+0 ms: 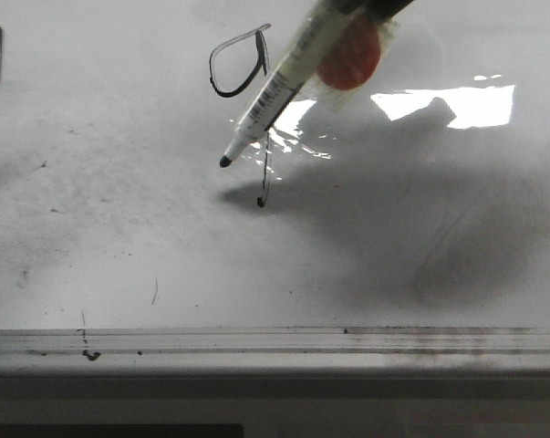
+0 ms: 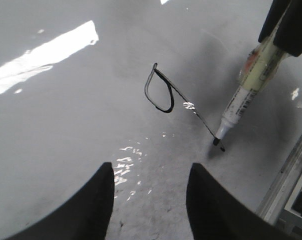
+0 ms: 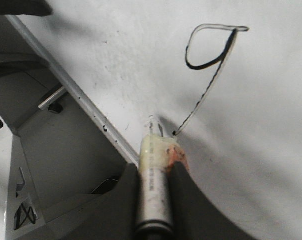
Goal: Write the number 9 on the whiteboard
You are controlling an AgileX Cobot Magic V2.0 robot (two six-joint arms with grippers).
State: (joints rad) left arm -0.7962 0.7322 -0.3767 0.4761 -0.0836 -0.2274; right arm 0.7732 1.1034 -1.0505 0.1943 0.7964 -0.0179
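The right gripper [image 3: 155, 172] comes in from the upper right of the front view, its two dark fingers [image 3: 121, 200] clamped on the body of a white marker [image 1: 273, 89]. The marker slants down and to the left, with its dark tip [image 1: 225, 161] just beside the tail of the number 9 [image 1: 247, 87]; whether the tip touches the board cannot be told, though its shadow lies close beneath it. An orange-red patch [image 1: 350, 55] sits on the marker near the grip.

The left gripper [image 2: 149, 200] hangs over the whiteboard [image 1: 119, 228] with its two black fingers [image 2: 88, 210] spread apart and nothing between them. In its wrist view the figure lies ahead of it.

The number 9 is drawn near the middle of the board: a small rounded loop at the top and a long thin tail running down to a dot [image 1: 260, 203]. The marker crosses in front of part of the tail in the front view.

The board is glossy and smudged grey, with black specks, bright window reflections [image 1: 457, 102] and the arm's broad shadow to the right. A silver frame strip [image 1: 275, 342] edges its near side.
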